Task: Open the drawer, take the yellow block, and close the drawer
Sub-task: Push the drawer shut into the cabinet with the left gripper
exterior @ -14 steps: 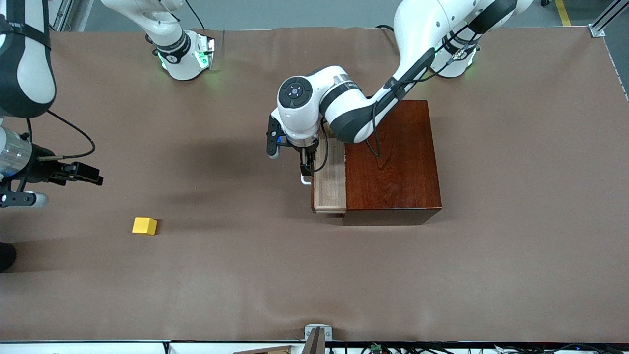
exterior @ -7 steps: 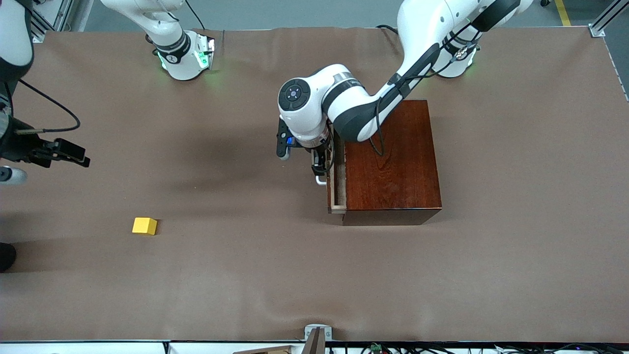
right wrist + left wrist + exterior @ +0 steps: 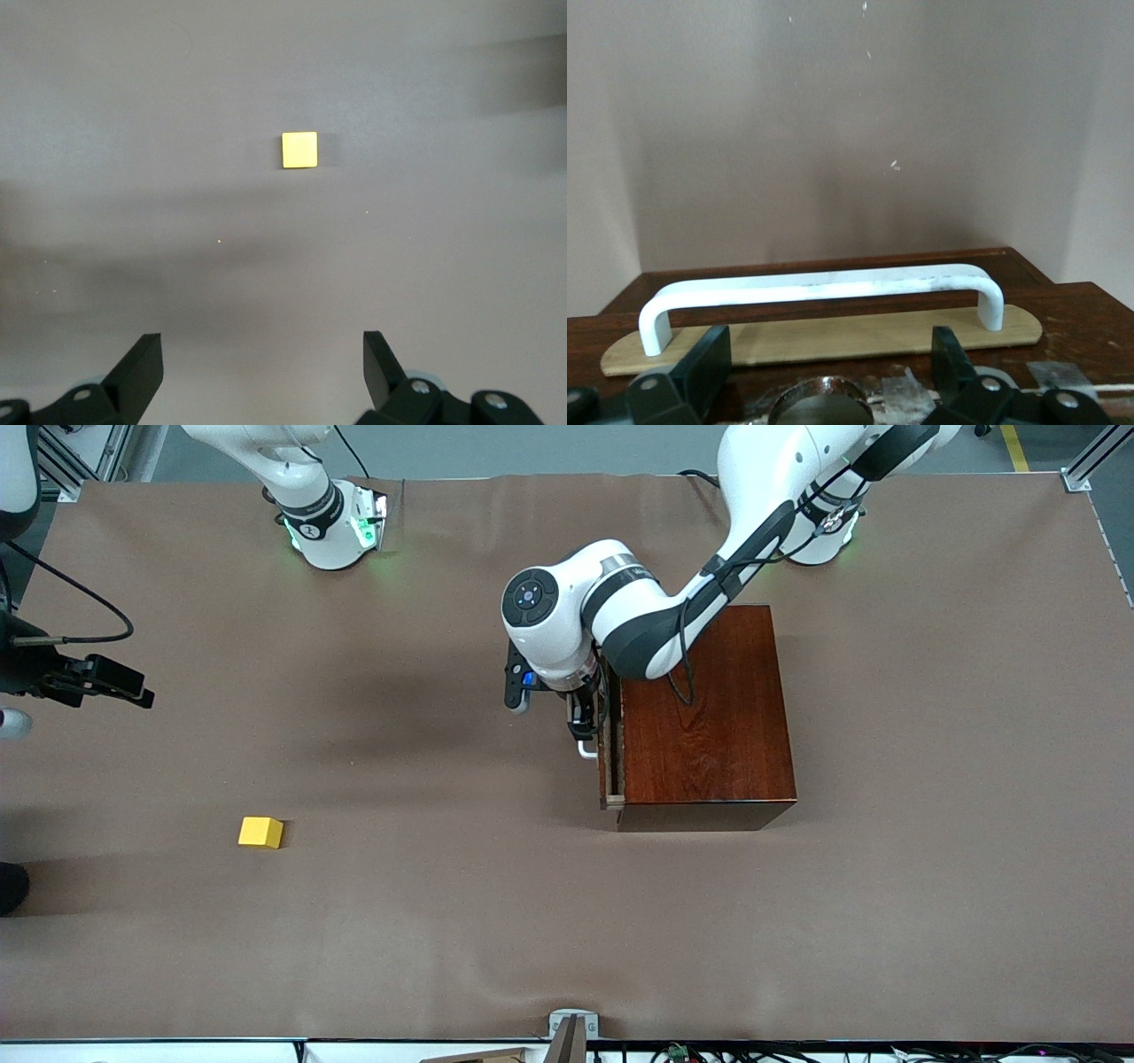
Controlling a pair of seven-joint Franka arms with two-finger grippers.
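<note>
with the left gripper (image 3: 580,726) open at the white handle (image 3: 824,288) and the right gripper (image 3: 261,372) open over bare table, a skewed push may jam the drawer (image 3: 607,753) ajar.

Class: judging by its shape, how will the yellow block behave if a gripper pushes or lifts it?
The yellow block has flat faces, so it would probably slide, not roll. It looks rigid and small, so likely light. Its squat shape should resist tipping.

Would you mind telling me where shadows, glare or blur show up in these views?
Front view: soft arm shadows on the cloth, sheen on the cabinet top, green glow at both bases. Left wrist view: handle sharp, dark shadow above it. Right wrist view: block crisp, blurred streaky shadows across the cloth.
</note>
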